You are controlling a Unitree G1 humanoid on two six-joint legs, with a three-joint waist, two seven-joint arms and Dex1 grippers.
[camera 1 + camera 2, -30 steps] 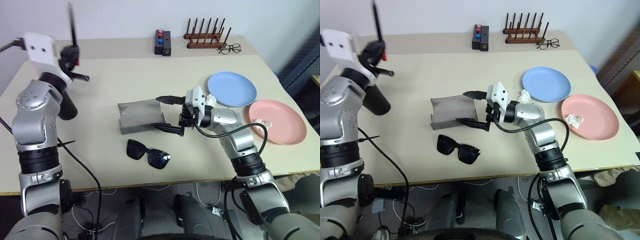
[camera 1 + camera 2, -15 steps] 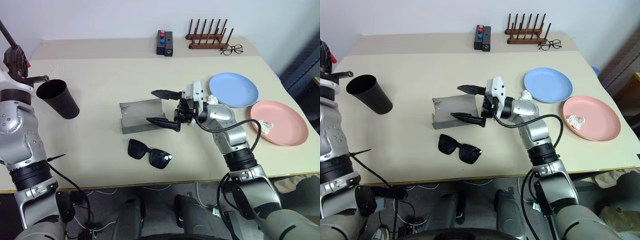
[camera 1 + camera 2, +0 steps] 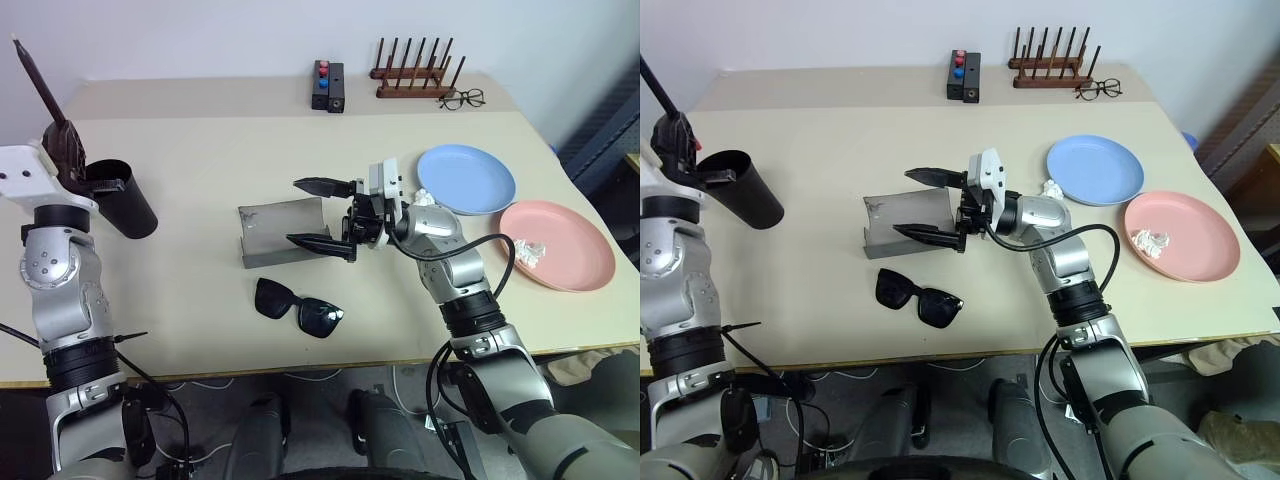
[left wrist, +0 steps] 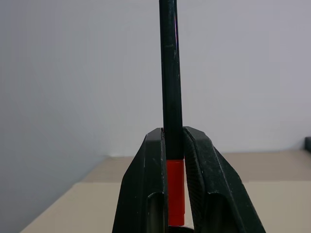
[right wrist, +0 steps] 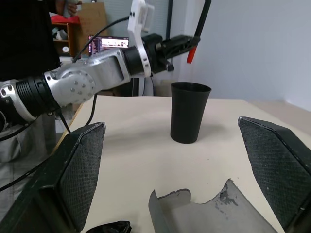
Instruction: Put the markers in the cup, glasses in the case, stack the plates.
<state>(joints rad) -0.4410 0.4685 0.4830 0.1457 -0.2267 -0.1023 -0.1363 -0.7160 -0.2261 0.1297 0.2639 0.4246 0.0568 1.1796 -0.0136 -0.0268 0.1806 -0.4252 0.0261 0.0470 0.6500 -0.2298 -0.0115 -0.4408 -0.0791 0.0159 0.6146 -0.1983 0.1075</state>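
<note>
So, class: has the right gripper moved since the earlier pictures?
Yes. The right gripper has shifted left, further over the case, away from the blue plate.

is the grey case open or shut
Open: the grey case lies with its hollow inside showing, nothing in it, and the sunglasses on the table beside it.

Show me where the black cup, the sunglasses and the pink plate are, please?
black cup [image 5: 189,114], right wrist view, on its side wall.
sunglasses [image 3: 919,297], right eye view, on the bridge between the lenses.
pink plate [image 3: 572,258], left eye view, on its bare inner surface.
</note>
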